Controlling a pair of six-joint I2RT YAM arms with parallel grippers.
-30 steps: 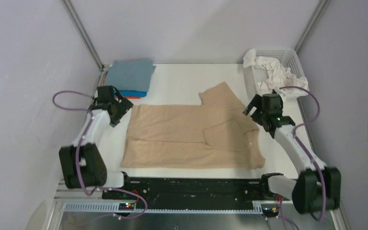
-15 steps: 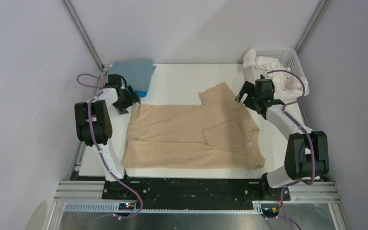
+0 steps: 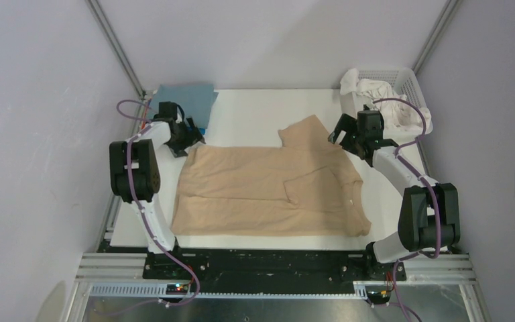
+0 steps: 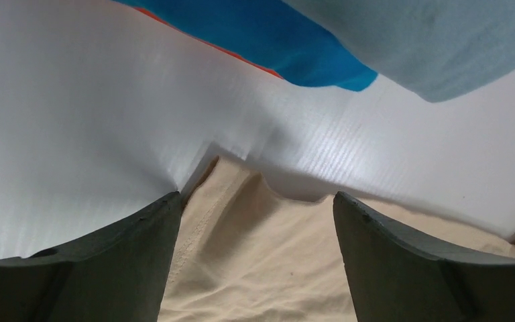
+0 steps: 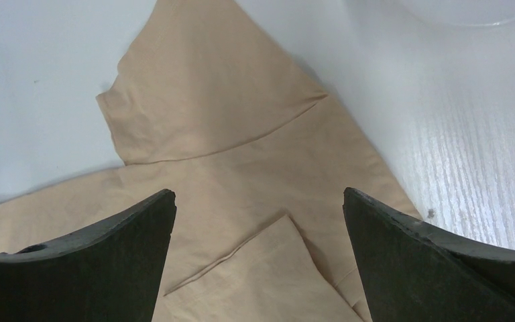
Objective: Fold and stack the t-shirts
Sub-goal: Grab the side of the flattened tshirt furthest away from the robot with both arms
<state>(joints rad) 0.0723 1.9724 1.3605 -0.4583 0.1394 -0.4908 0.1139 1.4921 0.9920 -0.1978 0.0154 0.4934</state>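
Looking first at the tan t-shirt (image 3: 261, 191): spread flat over the middle of the table (image 3: 255, 111), hem to the left, collar to the right, one sleeve pointing to the far side, the other folded inward over the chest. Stacked at the far left corner, just beyond the hem: grey-blue t-shirt (image 3: 186, 102) on top, bright blue t-shirt (image 4: 268, 33) under it, a thin orange edge (image 4: 228, 54) lowest. Heaped in the white mesh basket (image 3: 406, 77) at the far right corner: white t-shirts (image 3: 383, 97), one draped over the rim.

Left gripper (image 3: 189, 142): low at the tan shirt's far left corner, fingers (image 4: 107, 261) spread wide, the rumpled cloth corner lying between them, not pinched; holding nothing. Right gripper (image 3: 340, 133): poised by the far sleeve on the shirt's right side, fingers (image 5: 442, 261) fully spread, sleeve and shoulder seen below between them, nothing gripped; not touching the cloth.

Beneath all: white, faintly ribbed tabletop. Around: plain pale walls (image 3: 275, 40) on three sides, slanted metal posts (image 3: 115, 48) rising from the far corners, a black rail (image 3: 261, 258) along the near edge carrying both arm bases.
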